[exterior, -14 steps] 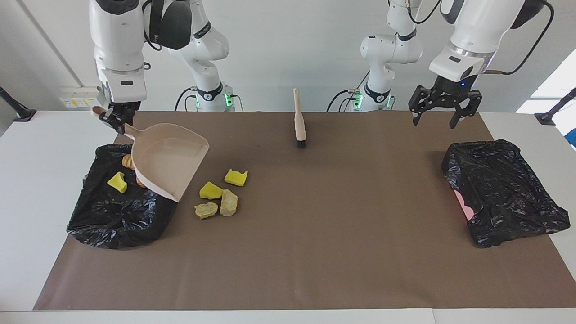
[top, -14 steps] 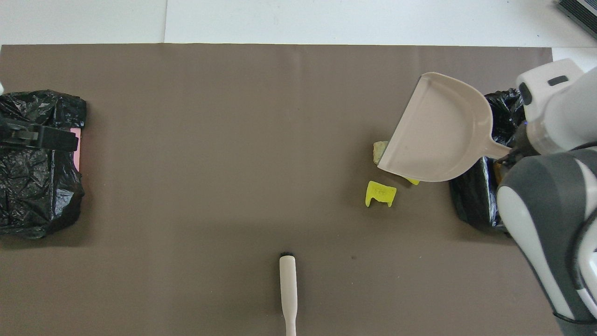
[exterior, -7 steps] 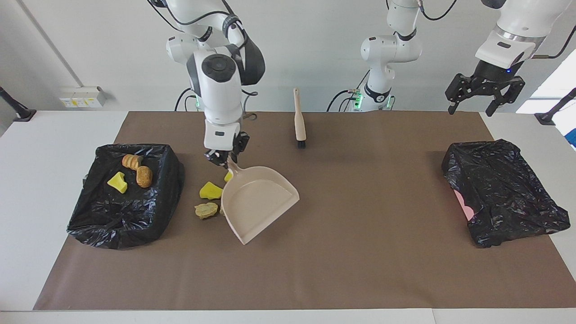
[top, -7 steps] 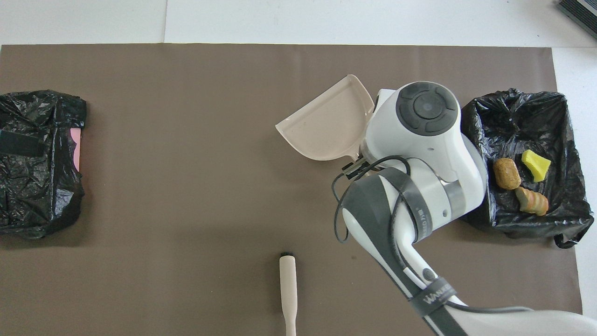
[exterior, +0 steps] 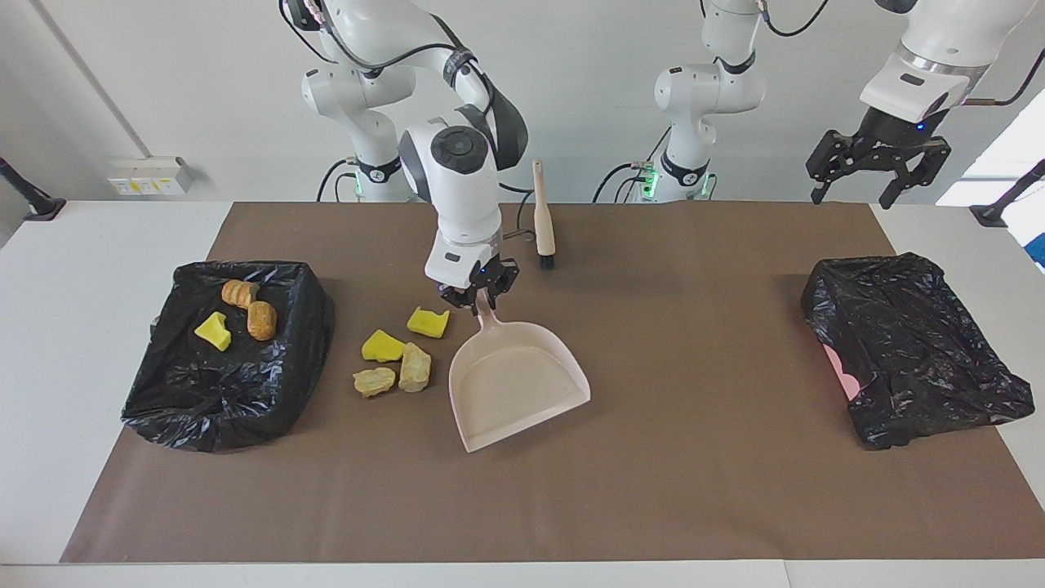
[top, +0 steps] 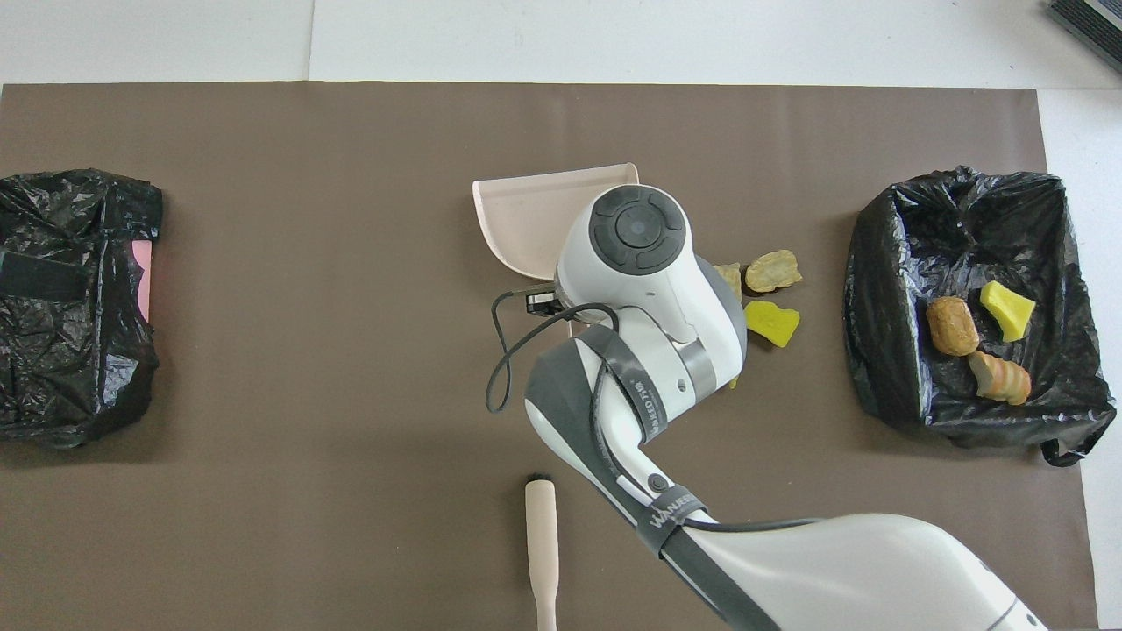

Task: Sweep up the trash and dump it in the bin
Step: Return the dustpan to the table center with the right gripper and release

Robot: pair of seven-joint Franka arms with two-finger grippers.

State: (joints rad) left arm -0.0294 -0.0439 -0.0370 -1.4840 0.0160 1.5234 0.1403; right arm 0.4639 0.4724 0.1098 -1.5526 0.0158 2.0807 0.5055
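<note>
A brown mat (exterior: 653, 490) covers the white table. Nearest the robots lies the brush (exterior: 543, 220). Farther out, the right gripper (exterior: 476, 296) is pinched shut on the handle of the dustpan (exterior: 516, 384), which is held above the mat. Four pieces of trash (exterior: 397, 351) lie just beside the pan, toward the right arm's end; three more sit in the black-lined bin (exterior: 269, 384) there. The left gripper (exterior: 878, 167) waits spread open, raised near a second bin (exterior: 922, 359).

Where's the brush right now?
The brush lies on the brown mat at the robots' edge, about midway between the two arm bases, nearer the robots than the dustpan; no gripper touches it.
</note>
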